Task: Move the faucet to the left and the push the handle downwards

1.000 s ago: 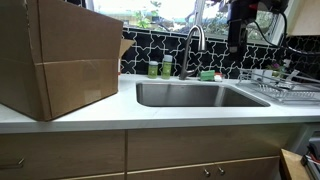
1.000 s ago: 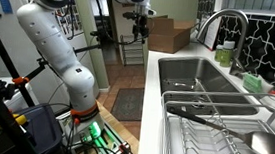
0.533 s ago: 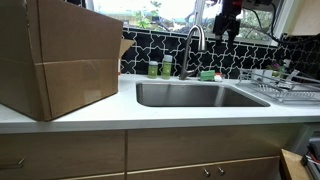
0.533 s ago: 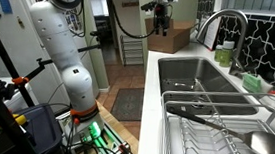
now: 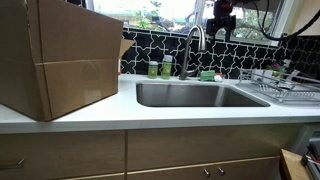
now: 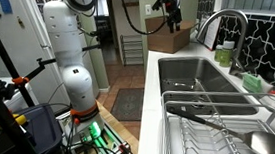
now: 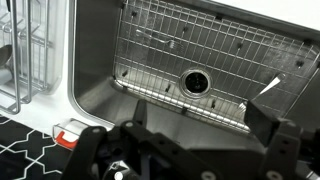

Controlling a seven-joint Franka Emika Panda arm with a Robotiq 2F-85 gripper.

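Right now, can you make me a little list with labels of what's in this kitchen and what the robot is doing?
Place: kitchen counter with a steel sink
Faucet: tall, grey, curved over, behind the sink
Robot fingers: open, holding nothing, up above the sink
Touching the faucet: no, they are apart
Sink bottom: wire grid and a round drain
By the faucet: small green bottles
Also on the counter: big cardboard box, dish rack
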